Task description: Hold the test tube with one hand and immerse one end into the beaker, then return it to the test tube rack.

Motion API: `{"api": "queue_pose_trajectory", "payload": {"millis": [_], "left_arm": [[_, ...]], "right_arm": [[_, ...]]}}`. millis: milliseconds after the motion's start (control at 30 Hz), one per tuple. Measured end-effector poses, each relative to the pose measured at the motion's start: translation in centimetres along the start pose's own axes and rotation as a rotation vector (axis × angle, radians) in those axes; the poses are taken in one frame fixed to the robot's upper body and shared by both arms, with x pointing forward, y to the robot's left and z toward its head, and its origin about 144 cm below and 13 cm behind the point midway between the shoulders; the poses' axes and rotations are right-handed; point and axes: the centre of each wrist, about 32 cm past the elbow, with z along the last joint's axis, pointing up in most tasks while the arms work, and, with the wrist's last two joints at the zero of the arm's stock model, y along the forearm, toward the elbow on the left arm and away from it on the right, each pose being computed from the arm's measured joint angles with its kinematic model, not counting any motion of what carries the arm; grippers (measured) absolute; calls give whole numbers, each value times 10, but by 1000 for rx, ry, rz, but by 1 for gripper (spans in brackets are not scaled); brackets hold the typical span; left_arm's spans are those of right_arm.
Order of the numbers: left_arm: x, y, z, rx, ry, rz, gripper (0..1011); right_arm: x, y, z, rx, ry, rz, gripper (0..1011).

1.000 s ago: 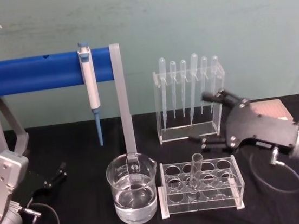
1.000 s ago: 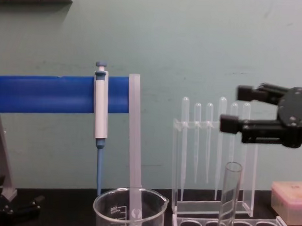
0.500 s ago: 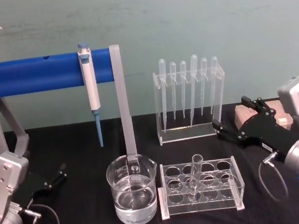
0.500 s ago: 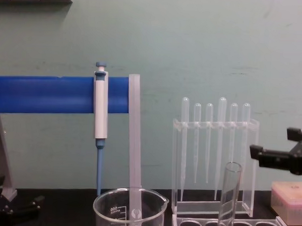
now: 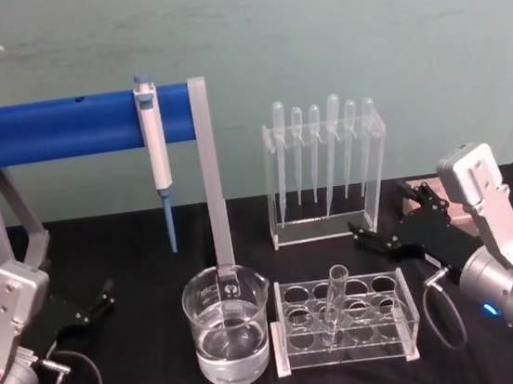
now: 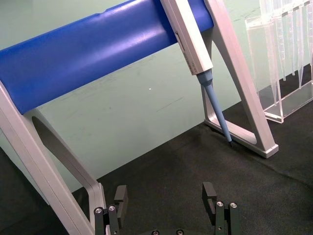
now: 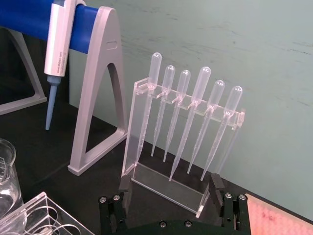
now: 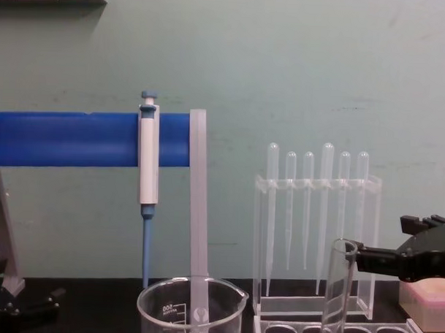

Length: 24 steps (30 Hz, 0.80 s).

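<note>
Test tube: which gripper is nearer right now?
Right. The right gripper, open, is just beyond the rack on the right of the test tube. The left gripper sits open far left, past the beaker.

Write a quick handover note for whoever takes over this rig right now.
Right pincer: open, holding nothing, low beside the clear rack.
Left pincer: open, parked at the table's left.
Test tube: leaning in the rack, ungripped.
Beaker: left of the rack, partly filled with clear liquid.
Done: tube is back in the rack, released.
Left: nothing more.
</note>
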Motion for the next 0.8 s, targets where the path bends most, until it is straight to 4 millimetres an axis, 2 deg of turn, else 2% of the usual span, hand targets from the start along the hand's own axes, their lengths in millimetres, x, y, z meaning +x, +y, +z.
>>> {"api": "queue_pose_trajectory", "payload": {"millis": [800], "left_arm": [[0, 0, 0, 0, 0, 0, 1000]], "right_arm": [[0, -1, 2, -8, -2, -15, 1000]]}}
